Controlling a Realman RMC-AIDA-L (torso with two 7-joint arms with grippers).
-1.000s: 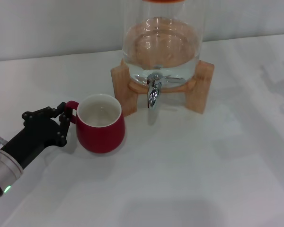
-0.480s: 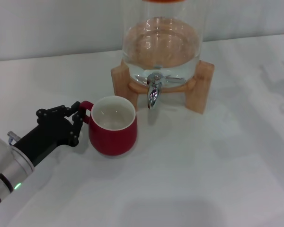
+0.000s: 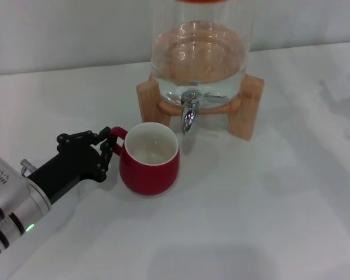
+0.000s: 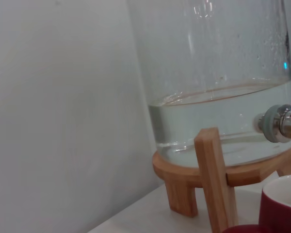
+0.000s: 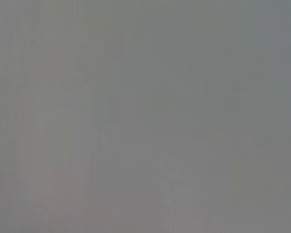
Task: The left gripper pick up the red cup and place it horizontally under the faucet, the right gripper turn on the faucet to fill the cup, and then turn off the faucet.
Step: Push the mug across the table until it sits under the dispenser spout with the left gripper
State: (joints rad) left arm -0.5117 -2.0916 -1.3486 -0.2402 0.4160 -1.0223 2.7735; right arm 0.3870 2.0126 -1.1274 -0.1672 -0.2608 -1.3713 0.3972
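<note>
The red cup (image 3: 150, 158) stands upright on the white table, its white inside showing, just left of and in front of the faucet (image 3: 189, 115). My left gripper (image 3: 109, 150) is shut on the cup's small red handle at the cup's left side. The faucet's chrome spout points down from the glass dispenser (image 3: 198, 52) in its wooden stand (image 3: 254, 108). The cup's rim lies a little left of the spout. In the left wrist view the cup's edge (image 4: 281, 206) and the faucet's base (image 4: 279, 124) show. My right gripper is out of view.
The dispenser holds water in its lower part. The white table (image 3: 268, 210) stretches to the right and front of the cup. A pale wall runs behind the dispenser. The right wrist view shows only a plain grey surface.
My left gripper has slid the cup to the right and slightly forward, from in front of the stand's left leg to close beside the faucet. The grip on the handle is unchanged.
</note>
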